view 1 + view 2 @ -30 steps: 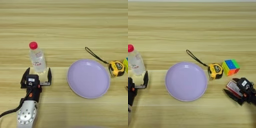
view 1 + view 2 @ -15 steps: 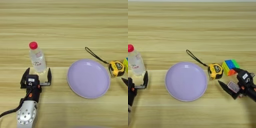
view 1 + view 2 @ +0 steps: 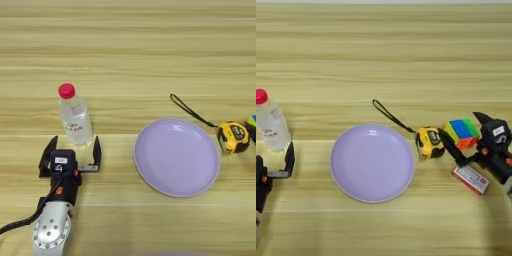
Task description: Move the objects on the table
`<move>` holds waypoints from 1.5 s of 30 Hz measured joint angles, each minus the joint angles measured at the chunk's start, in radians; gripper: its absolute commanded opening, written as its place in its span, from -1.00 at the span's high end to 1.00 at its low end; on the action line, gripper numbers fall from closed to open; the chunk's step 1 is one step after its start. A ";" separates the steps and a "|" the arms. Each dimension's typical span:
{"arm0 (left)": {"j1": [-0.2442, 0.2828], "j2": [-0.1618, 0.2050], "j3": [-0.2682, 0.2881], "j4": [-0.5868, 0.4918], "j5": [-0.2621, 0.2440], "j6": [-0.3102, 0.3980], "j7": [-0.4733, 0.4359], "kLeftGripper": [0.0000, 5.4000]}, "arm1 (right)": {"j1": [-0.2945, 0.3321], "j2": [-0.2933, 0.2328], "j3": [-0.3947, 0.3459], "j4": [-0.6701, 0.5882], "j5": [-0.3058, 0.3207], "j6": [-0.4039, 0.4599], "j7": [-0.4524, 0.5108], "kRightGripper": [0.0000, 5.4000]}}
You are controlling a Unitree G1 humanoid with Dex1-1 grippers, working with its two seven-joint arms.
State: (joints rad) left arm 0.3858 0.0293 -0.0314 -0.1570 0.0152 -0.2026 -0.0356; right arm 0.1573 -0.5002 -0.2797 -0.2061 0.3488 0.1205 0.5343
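The round lavender plate (image 3: 372, 162) lies on the wooden table (image 3: 381, 55) in the middle. Just right of it sits the yellow-and-black tape measure (image 3: 429, 142), its black strap (image 3: 390, 115) trailing up and left. The white card with a pink-red band (image 3: 471, 179) lies flat at the right, below my right gripper's wrist. My right gripper (image 3: 459, 125) is open above a coloured cube (image 3: 462, 133) that sits beside the tape measure. My left gripper (image 3: 73, 151) stands open at the lower left, its tips flanking a bottle's base.
A clear plastic bottle with a red cap (image 3: 75, 119) stands upright at the left, right in front of the left gripper. The coloured cube touches or nearly touches the tape measure's right side. Bare wood stretches across the far half of the table.
My right gripper has moved up and left, off the card and over the coloured cube, with its fingers now above it. The left arm, bottle, plate and tape measure have stayed put.
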 measured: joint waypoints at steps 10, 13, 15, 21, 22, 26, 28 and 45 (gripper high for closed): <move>-0.008 0.000 0.000 0.011 -0.001 0.000 -0.004 -1.00 | -0.056 0.121 0.063 0.009 -0.077 -0.028 -0.138 -0.99; -0.010 0.000 0.002 0.011 -0.001 0.000 -0.007 -1.00 | -0.078 0.152 0.070 0.039 -0.135 -0.076 -0.209 -0.99; -0.011 0.000 0.006 0.011 -0.001 0.000 -0.008 -1.00 | -0.095 0.156 0.066 0.058 -0.168 -0.103 -0.249 -0.99; -0.012 0.001 0.008 0.015 -0.001 0.000 -0.012 -1.00 | -0.129 0.169 0.053 0.101 -0.200 -0.137 -0.308 -0.99; -0.013 0.001 0.008 0.016 -0.001 0.000 -0.013 -1.00 | -0.130 0.173 0.055 0.102 -0.200 -0.137 -0.308 -0.99; -0.013 0.001 0.009 0.018 -0.001 -0.001 -0.015 -1.00 | -0.118 0.177 0.102 0.070 -0.210 -0.131 -0.285 -0.99; -0.013 0.002 0.010 0.018 -0.001 -0.001 -0.015 -1.00 | -0.103 0.172 0.147 0.024 -0.234 -0.127 -0.261 -0.99; -0.012 0.000 0.008 0.018 -0.001 -0.001 -0.014 -1.00 | -0.163 0.145 0.468 -0.038 -0.505 -0.012 -0.181 -0.99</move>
State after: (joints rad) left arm 0.3736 0.0293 -0.0235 -0.1392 0.0146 -0.2031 -0.0499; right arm -0.0054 -0.3550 0.1882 -0.2443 -0.1562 0.1083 0.3538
